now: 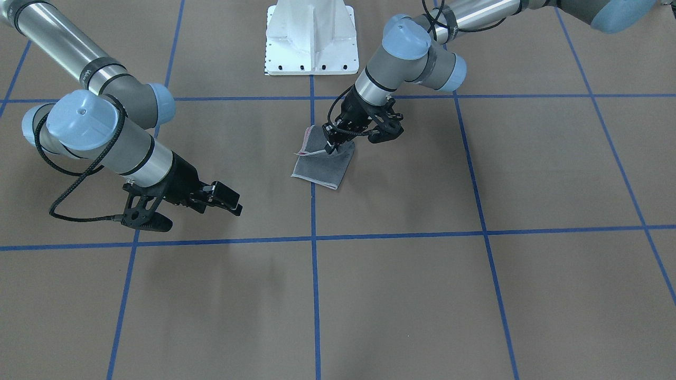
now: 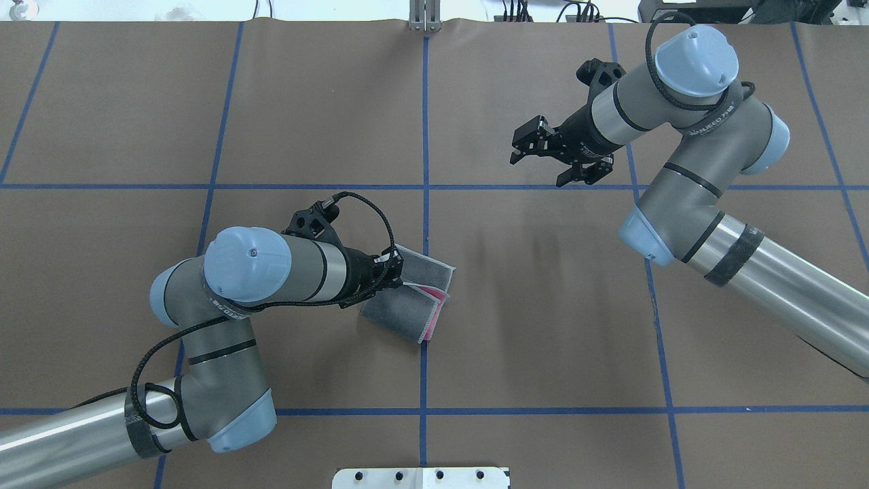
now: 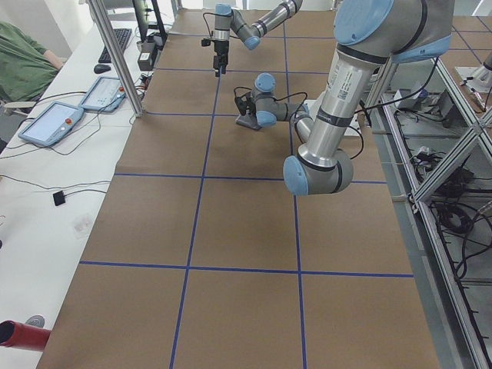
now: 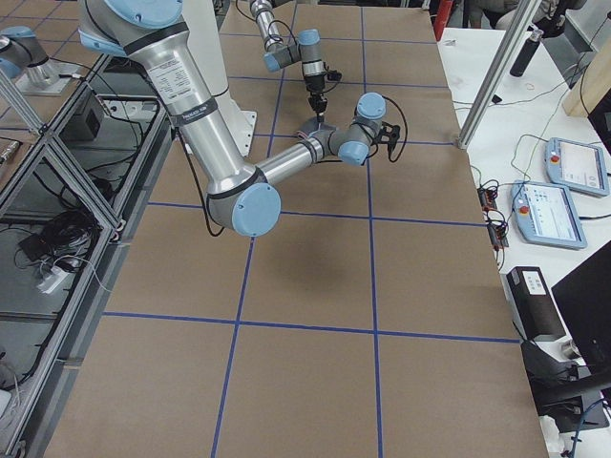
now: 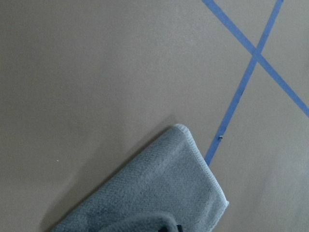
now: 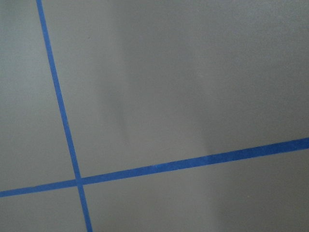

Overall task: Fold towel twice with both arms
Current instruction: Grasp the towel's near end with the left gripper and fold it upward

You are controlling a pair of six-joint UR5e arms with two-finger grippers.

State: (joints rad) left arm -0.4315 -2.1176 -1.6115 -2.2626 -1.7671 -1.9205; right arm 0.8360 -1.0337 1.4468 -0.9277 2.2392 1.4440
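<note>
Overhead exterior shows the small square terry towel (image 2: 400, 318), grey face up with pink edges peeping out, folded on the brown paper-covered table (image 2: 543, 326) just out from the white pedestal base (image 2: 421, 477). The left black two-finger gripper (image 2: 397, 272) pinches a towel layer. Farther from the base, the right black two-finger gripper (image 2: 517, 146) hovers with fingers parted, holding nothing.

Brown table cover (image 2: 543, 305) crossed by blue tape lines (image 2: 425, 102); beyond the right gripper (image 2: 538, 172) stands a white desk (image 3: 46, 231) with tablets (image 3: 50, 123).
</note>
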